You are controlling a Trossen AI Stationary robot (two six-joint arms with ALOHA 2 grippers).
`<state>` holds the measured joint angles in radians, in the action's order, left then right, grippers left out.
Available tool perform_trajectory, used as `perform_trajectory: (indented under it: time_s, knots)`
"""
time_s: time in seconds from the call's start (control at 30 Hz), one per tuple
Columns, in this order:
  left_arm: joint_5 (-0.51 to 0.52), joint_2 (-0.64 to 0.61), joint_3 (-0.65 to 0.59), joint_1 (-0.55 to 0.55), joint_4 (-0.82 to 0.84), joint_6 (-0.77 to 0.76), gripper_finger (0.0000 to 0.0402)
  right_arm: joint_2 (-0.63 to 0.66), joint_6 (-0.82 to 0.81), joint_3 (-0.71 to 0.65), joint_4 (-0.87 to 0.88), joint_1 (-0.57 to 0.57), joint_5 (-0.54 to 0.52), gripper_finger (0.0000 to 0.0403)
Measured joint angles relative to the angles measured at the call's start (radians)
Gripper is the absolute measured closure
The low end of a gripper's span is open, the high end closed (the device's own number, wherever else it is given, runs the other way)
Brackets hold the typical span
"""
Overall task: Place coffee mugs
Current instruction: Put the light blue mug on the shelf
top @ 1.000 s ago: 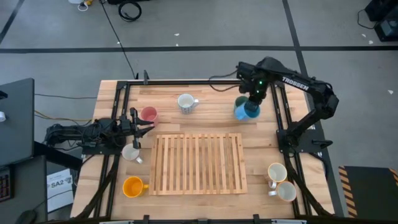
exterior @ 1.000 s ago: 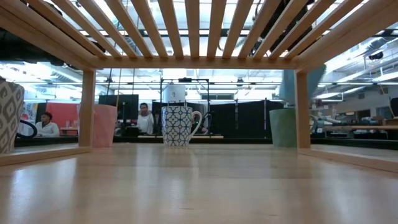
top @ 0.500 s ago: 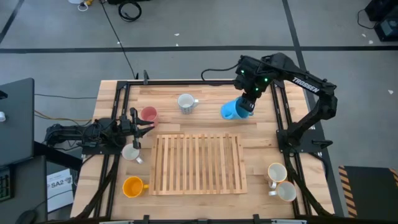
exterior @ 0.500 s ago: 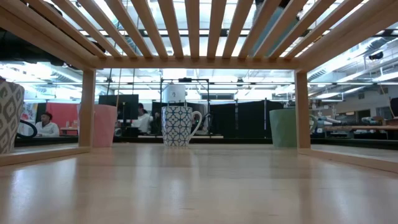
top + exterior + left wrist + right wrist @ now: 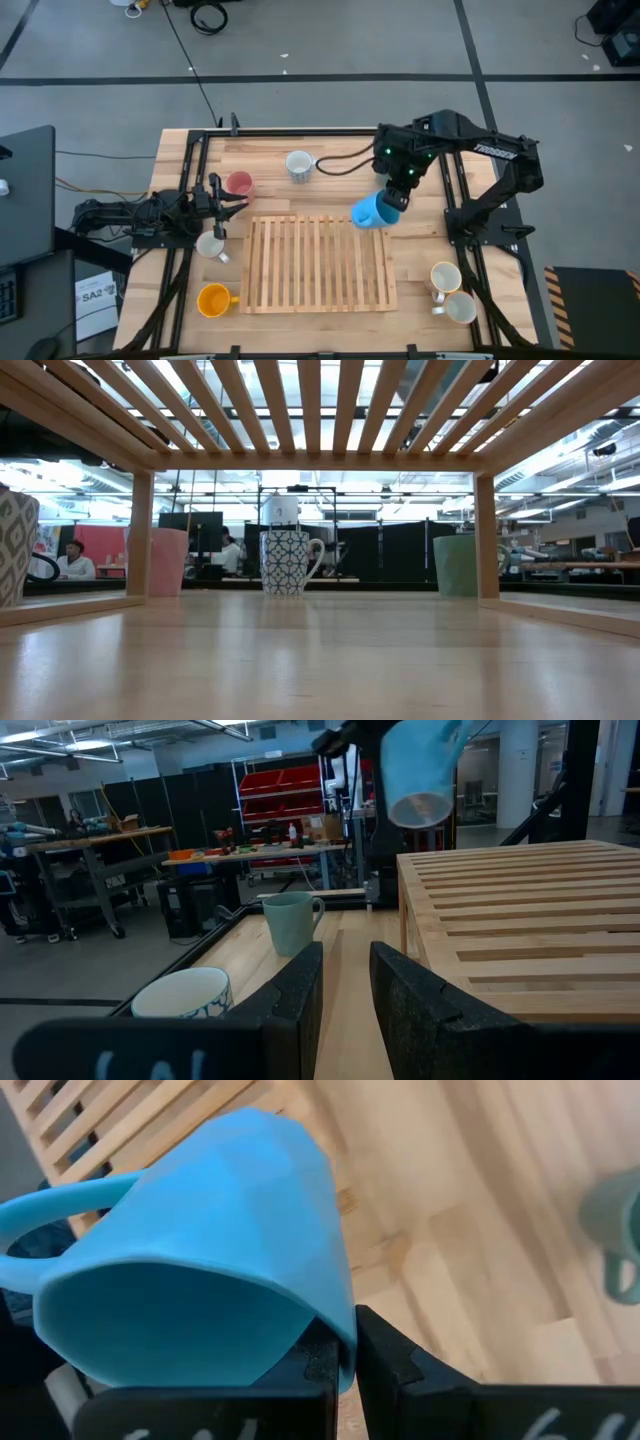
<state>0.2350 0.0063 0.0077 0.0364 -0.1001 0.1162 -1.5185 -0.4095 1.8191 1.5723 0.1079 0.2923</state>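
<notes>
While swinging in from one o'clock, right gripper pinching blue mug by its rim, now tipped above slatted rack's two-o'clock corner. Nearly placed. Left gripper parked at nine o'clock, part-open, empty.

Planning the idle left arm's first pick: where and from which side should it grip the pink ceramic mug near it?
Probably the rim wall of the pink ceramic mug, taken from straight above with one finger inside. It stands upright, mouth up, on the table just beyond the left gripper. The far-side rim looks best, since no handle shows in the high view. The right gripper holds the blue mug.
</notes>
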Motion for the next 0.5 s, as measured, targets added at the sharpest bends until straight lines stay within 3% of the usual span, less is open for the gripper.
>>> perform_trajectory:
  time_s: [0.5]
  knots:
    - [0.0,0.0,0.0,0.0,0.0,0.0,0.0308,0.0,-0.068,-0.043,-0.001,-0.093,-0.002,0.038]
